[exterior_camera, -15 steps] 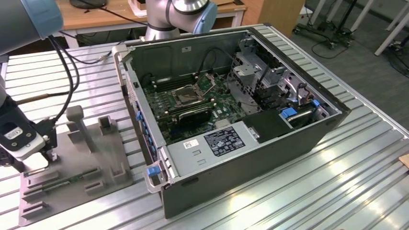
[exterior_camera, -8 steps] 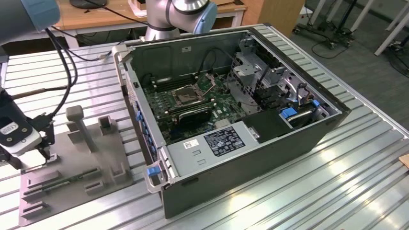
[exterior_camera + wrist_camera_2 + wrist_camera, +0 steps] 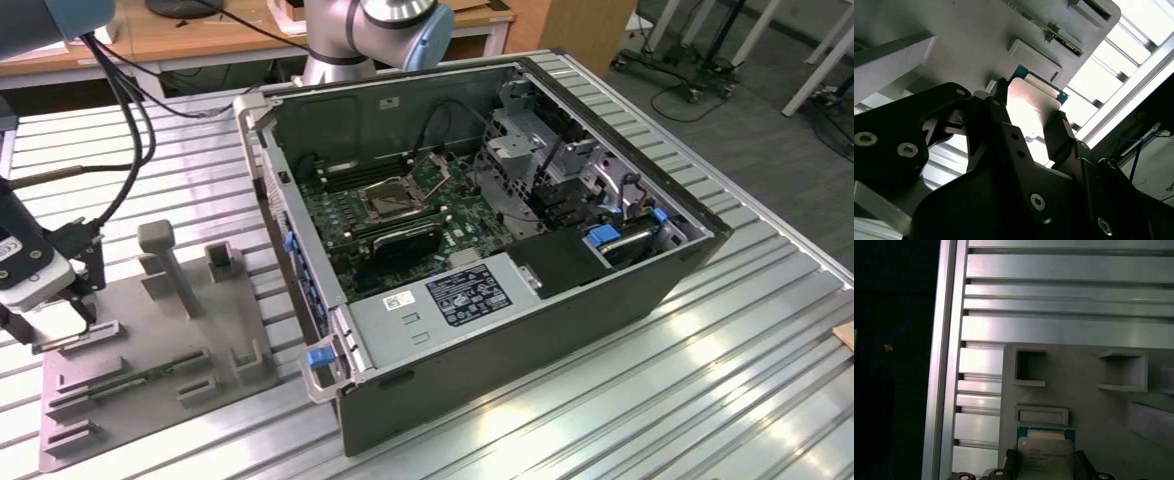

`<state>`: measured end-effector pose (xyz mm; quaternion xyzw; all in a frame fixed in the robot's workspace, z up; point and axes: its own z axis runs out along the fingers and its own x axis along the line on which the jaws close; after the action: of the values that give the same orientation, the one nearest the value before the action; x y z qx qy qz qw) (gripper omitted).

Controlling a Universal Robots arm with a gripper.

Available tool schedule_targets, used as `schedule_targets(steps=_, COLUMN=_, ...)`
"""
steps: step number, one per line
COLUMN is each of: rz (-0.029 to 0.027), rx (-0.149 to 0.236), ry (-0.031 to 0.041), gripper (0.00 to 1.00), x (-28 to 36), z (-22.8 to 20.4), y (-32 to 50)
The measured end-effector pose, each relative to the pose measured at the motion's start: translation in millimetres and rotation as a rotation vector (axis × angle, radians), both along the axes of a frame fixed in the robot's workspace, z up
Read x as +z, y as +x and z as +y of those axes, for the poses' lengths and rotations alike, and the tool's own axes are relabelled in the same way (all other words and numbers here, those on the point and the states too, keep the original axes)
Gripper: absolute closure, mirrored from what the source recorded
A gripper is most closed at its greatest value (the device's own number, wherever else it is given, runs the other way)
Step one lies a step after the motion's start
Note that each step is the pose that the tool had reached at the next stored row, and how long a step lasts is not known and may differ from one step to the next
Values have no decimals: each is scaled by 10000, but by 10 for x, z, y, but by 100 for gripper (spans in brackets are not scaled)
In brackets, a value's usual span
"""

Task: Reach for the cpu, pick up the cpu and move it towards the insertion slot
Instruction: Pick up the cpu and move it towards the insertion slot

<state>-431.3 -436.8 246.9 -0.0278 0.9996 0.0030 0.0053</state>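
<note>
The cpu (image 3: 1031, 102) is a thin square chip with a pale face and a green edge; in both wrist views it sits between my two black fingers. My gripper (image 3: 1029, 114) is shut on the cpu (image 3: 1046, 452), one finger (image 3: 1012, 460) against each side. In the exterior view my gripper (image 3: 78, 318) hangs low over the grey plastic fixture (image 3: 160, 370) at the exterior view's left. The insertion slot (image 3: 396, 197), a shiny metal frame with a dark centre, lies on the green board inside the open computer case, well to the exterior view's right of the gripper.
The fixture (image 3: 1079, 375) carries upright posts (image 3: 156, 260) and small rectangular blocks beside the chip. The case wall (image 3: 274, 190) stands between fixture and board. Cables (image 3: 127, 120) hang beside the arm. Ribbed metal table (image 3: 667, 400) all around.
</note>
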Motion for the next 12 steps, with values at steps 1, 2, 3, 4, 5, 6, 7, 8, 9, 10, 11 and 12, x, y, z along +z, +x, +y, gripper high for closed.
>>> schedule_targets(steps=1, rz=-2, rx=0, ry=1, gripper=46, x=-1, z=0, y=0)
schedule_targets(steps=2, rz=-2, rx=-1, ry=2, gripper=46, x=-1, z=0, y=0)
schedule_targets(steps=3, rz=0, rx=-7, ry=0, gripper=46, x=0, z=0, y=0)
schedule_targets(steps=4, rz=0, rx=-12, ry=0, gripper=46, x=0, z=0, y=0)
schedule_targets(steps=5, rz=0, rx=-12, ry=0, gripper=46, x=0, z=0, y=0)
schedule_targets(steps=6, rz=0, rx=-13, ry=0, gripper=46, x=0, z=0, y=0)
schedule_targets(steps=7, rz=0, rx=-13, ry=0, gripper=46, x=0, z=0, y=0)
schedule_targets(steps=8, rz=0, rx=-14, ry=0, gripper=46, x=0, z=0, y=0)
schedule_targets(steps=9, rz=-1, rx=-13, ry=0, gripper=46, x=0, z=0, y=0)
schedule_targets(steps=10, rz=0, rx=-14, ry=0, gripper=46, x=0, z=0, y=0)
schedule_targets(steps=11, rz=0, rx=-14, ry=0, gripper=46, x=0, z=0, y=0)
schedule_targets(steps=12, rz=-1, rx=-14, ry=1, gripper=46, x=1, z=0, y=0)
